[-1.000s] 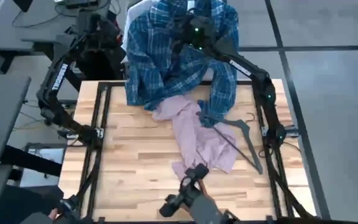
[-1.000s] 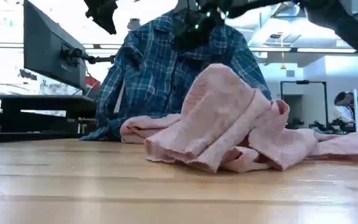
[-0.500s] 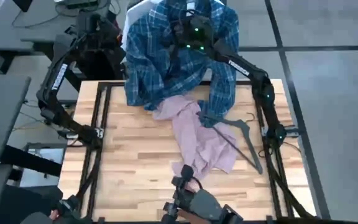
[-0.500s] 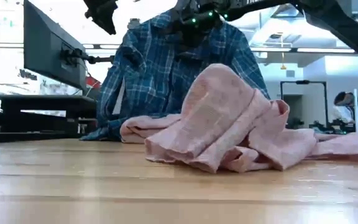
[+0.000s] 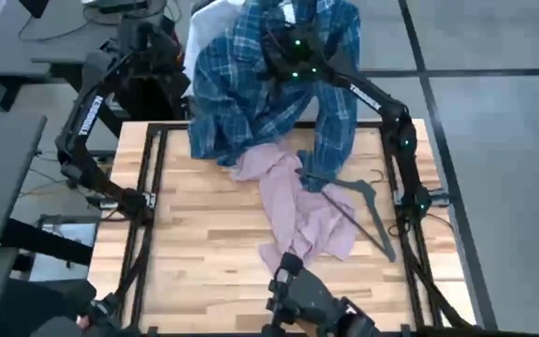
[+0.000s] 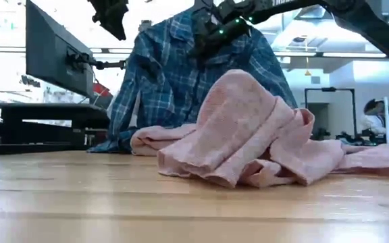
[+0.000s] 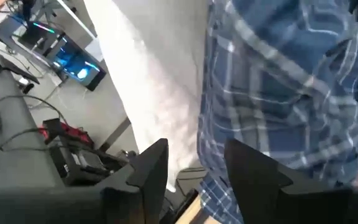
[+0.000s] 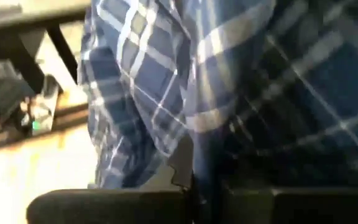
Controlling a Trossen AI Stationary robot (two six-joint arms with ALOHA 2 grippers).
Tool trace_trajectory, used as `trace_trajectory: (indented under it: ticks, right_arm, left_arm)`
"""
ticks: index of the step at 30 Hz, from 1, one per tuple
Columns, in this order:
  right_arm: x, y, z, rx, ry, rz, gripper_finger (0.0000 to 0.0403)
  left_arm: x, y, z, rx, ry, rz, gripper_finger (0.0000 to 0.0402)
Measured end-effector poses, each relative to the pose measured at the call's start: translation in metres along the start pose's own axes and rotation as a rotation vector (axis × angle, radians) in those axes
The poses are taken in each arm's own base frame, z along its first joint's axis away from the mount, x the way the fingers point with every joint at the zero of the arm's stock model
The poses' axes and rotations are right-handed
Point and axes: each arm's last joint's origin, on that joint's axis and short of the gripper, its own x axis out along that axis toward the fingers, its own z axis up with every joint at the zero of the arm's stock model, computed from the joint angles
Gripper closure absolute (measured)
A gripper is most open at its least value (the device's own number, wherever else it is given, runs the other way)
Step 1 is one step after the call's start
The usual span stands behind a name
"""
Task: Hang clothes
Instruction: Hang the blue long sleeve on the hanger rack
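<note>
My right fingers are closed on the blue plaid shirt high at its collar end, where it hangs by itself beyond the far edge of the desk. My left fingers stand parted with nothing between them, just beside the hanging plaid cloth and the white shirt behind it.

The step in hand, as I judge it, is straightening the plaid shirt on the hanging place past the desk. To do it well I should hold the grip firm at the collar, draw the cloth straight, and keep the drape from snagging the garment beneath my fingers. My free left fingers could steady the near shoulder or spread the cloth, approaching slowly so they catch only the plaid and not the white shirt.

The plaid shirt hangs in long soft folds, one sleeve trailing down to the desk. Below my right fingers, nearer the desk's middle, the pink shirt lies crumpled in a heap, its top edge touching the plaid hem. A dark wire hanger rests partly on the pink cloth, on the side away from my left fingers.
</note>
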Motion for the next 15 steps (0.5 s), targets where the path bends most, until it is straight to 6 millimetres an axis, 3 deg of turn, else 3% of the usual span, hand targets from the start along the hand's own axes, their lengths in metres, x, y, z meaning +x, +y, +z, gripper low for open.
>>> trace_trajectory:
  ticks: [15]
  right_arm:
    - [-0.002, -0.012, -0.024, -0.039, 0.228, -0.121, 0.0403]
  left_arm:
    - [0.000, 0.000, 0.001, -0.004, -0.007, 0.003, 0.0260]
